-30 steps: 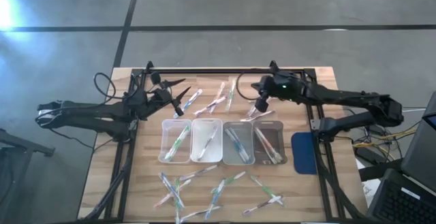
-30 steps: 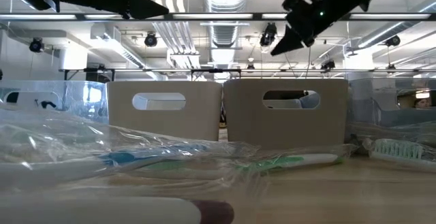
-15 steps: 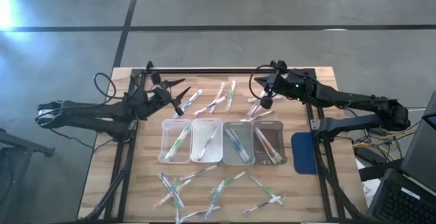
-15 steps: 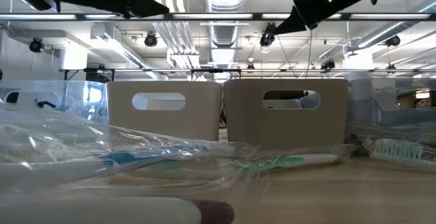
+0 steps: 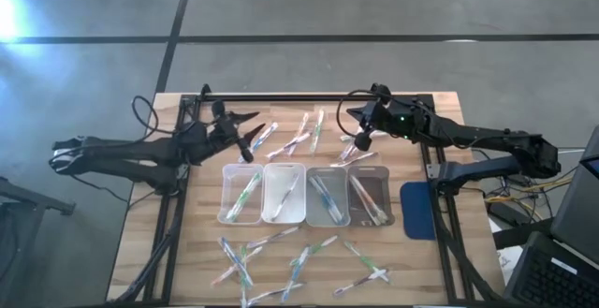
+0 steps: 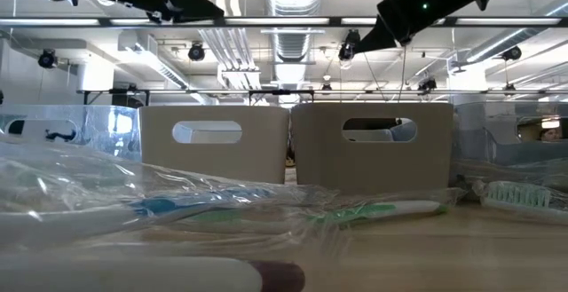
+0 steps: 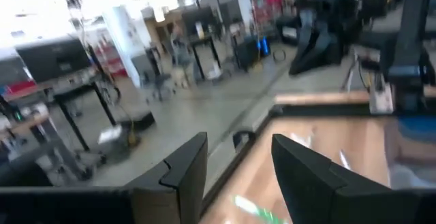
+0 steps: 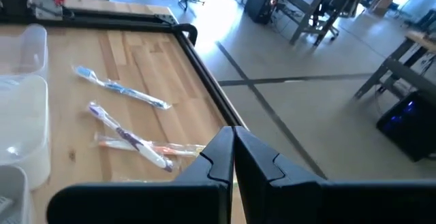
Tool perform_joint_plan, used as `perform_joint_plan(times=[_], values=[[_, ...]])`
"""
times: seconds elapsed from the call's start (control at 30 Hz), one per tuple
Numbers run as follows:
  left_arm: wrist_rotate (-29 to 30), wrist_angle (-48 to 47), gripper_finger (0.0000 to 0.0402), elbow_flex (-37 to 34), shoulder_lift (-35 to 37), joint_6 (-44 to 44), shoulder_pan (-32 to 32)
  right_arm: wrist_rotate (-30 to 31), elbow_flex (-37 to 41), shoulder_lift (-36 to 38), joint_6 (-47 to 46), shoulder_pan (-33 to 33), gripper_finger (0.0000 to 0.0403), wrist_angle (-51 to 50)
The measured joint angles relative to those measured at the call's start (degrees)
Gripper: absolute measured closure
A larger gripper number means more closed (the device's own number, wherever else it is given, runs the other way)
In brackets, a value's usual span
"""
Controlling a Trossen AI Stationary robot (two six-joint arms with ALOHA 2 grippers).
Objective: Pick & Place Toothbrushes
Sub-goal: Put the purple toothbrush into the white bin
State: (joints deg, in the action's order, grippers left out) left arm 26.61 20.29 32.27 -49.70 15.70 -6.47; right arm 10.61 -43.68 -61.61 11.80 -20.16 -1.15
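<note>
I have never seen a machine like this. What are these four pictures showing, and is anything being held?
It is a robot with two dark arms at a wooden table. Each arm ends in a gripper with two fingers. One camera looks straight down on the table, one looks across it at table height, and one sits on each wrist, looking past that arm's fingers. The left gripper is open and the right gripper is shut; both hang above the far part of the table, and neither holds anything. Four trays stand in a row in the middle, with some toothbrushes in them. More wrapped toothbrushes lie loose on the near and far parts of the table. A dark blue pad lies at the right edge.
</note>
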Motion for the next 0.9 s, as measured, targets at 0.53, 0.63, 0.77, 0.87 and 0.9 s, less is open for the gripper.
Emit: perform_joint_plan(times=[0.53,0.63,0.77,0.87,0.9], values=[[2.0,-40.9,0.0232,27.3,-21.5,-10.4,-7.1,1.9,0.0,-1.6,-2.8,0.0,0.0394,-0.3],[1.6,-46.8,0.0232,32.9,-26.7,-10.4,-9.0,8.0,0.0,-1.5,-4.0,0.0,0.0394,-1.6],[1.4,-51.7,0.0232,38.5,-32.5,-10.8,-10.5,18.5,0.0,-1.5,-6.6,0.0,0.0394,-5.5],[1.2,-52.6,0.0232,40.8,-35.9,-10.9,-11.2,23.7,0.0,-1.5,-8.0,0.0,0.0394,-9.5],[1.1,-52.4,0.0232,41.1,-36.7,-10.9,-11.2,24.7,0.0,-1.5,-8.6,0.0,0.0394,-10.6]])
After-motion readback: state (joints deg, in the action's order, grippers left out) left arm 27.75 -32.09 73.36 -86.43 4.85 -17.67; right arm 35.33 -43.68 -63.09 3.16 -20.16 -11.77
